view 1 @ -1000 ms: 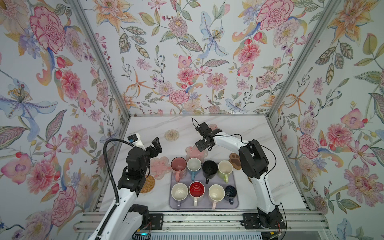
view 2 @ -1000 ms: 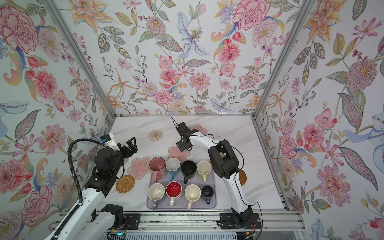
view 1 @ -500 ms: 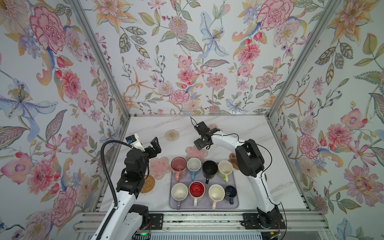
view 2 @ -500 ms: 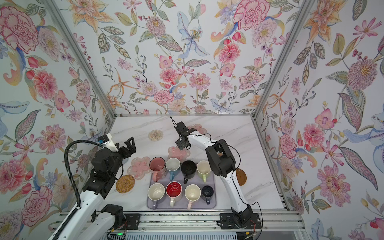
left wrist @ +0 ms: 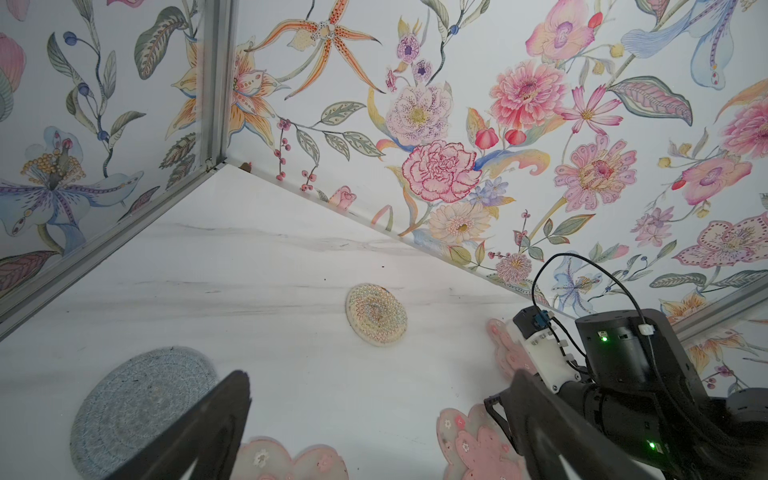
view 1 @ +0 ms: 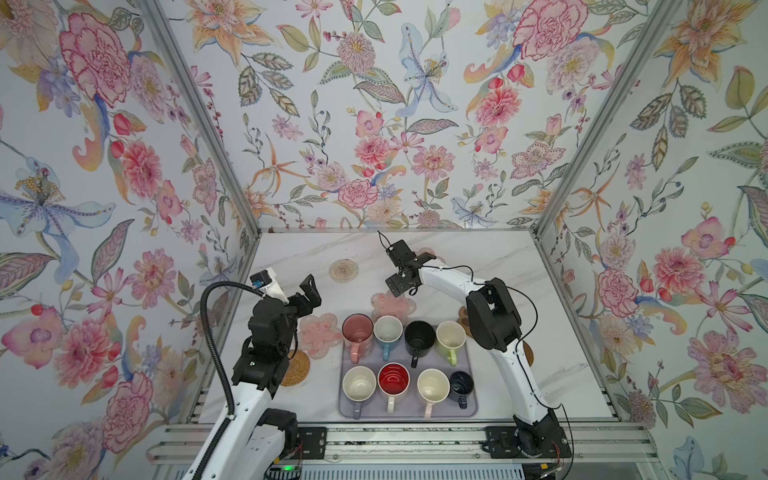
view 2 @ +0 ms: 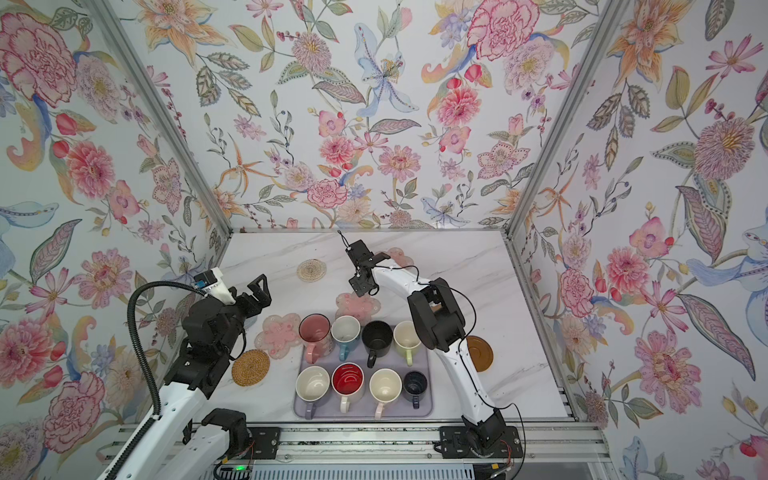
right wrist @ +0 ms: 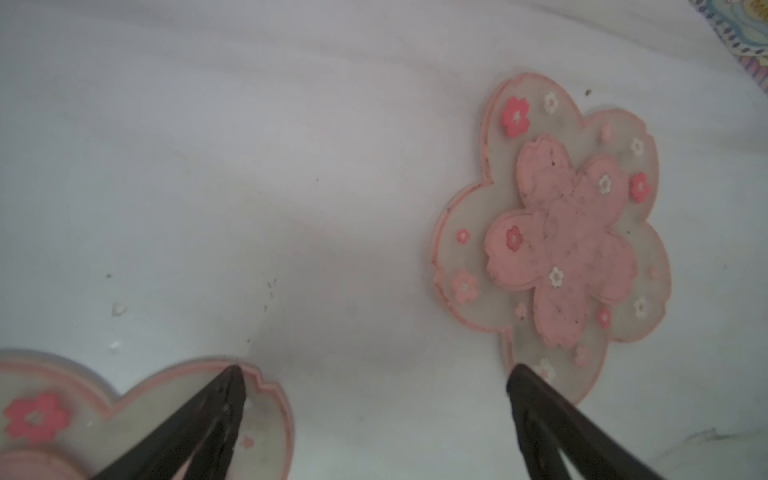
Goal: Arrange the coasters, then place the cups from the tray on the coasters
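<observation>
Right arm has eased slightly leftward over the last second, its elbow nearer the tray (view 1: 409, 414); the left arm has hardly shifted. Tray sits front-middle on the surface (view 1: 507, 257) and carries all eight cups upright in two rows, handles toward the front. Rear row: pink cup (view 1: 357, 328), blue cup (view 1: 387, 330), black cup (view 1: 419, 334), light green cup (view 1: 451, 334). Front row: lavender cup (view 1: 358, 384), red-lined white cup (view 1: 393, 380), cream cup (view 1: 433, 386) with pink handle, small navy cup (view 1: 460, 382). Coasters lie loose around it. Left flower coaster (view 1: 319, 334) is just beside the tray's rear left corner, middle flower coaster (view 1: 392, 302) just behind the rear row, far flower coaster (right wrist: 552, 232) farther back. Beaded round coaster (view 1: 343, 270) lies well apart at rear left. Rattan coaster (view 1: 296, 368) is half under the left arm. Grey knitted coaster (left wrist: 141, 411) shows only from the left wrist. Brown paw coaster (view 1: 463, 320) is mostly hidden by the right arm. Wooden disc (view 2: 482, 353) lies right of the tray. Right gripper (view 1: 404, 268) hangs over bare surface between the middle and far flower coasters, fingers wide, holding nothing. Flower coasters are translucent, with a solid pink blossom centre and tiny red and white flowers. Left gripper (left wrist: 378, 380) is raised near the left flower coaster, fingers wide, empty.
</observation>
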You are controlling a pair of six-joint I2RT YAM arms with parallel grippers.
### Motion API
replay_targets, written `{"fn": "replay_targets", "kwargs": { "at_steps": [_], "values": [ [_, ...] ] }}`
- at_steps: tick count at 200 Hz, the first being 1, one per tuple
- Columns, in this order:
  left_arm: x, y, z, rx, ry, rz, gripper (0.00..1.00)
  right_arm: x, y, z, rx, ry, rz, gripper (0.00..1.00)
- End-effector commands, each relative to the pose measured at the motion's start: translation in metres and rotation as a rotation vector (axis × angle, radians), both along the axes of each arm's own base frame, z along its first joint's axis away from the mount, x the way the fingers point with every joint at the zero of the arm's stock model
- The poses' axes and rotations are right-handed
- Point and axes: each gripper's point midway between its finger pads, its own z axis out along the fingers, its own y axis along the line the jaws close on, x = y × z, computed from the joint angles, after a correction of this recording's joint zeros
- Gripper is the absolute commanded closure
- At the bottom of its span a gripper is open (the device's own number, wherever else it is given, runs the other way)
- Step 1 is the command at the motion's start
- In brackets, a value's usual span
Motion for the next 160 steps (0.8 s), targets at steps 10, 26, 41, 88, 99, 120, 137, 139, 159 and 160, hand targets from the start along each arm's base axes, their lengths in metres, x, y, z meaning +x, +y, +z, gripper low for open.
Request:
{"fn": "replay_targets", "kwargs": {
  "at_steps": [10,26,41,88,99,120,137,139,159,160],
  "values": [
    [0.000,0.007,0.007,0.031,-0.001,0.027,0.01,0.015,0.002,-0.026,-0.003,-0.004,-0.039,0.01],
    [-0.001,0.007,0.005,0.034,0.001,0.029,0.01,0.022,0.005,-0.027,0.005,-0.011,-0.041,0.01],
    [-0.001,0.008,0.006,0.034,0.001,0.032,0.01,0.028,0.007,-0.025,0.016,-0.014,-0.047,0.01],
    [0.000,0.008,0.005,0.037,0.005,0.036,0.01,0.048,0.010,0.011,0.104,-0.064,-0.067,0.01],
    [0.001,0.008,0.005,0.036,0.005,0.035,0.01,0.054,0.007,0.018,0.126,-0.073,-0.079,0.01],
    [0.002,0.007,0.004,0.036,0.010,0.034,0.01,0.060,0.002,0.032,0.163,-0.084,-0.093,0.01],
    [0.002,0.007,0.004,0.036,0.009,0.032,0.01,0.056,0.000,0.041,0.172,-0.082,-0.088,0.01],
    [0.002,0.007,0.004,0.036,0.008,0.032,0.01,0.055,-0.001,0.043,0.175,-0.082,-0.087,0.01],
    [0.002,0.007,0.004,0.033,0.007,0.033,0.01,0.039,-0.004,0.044,0.172,-0.051,-0.074,0.01],
    [0.002,0.007,0.004,0.033,0.007,0.034,0.01,0.039,-0.004,0.045,0.173,-0.052,-0.074,0.01]
  ]
}}
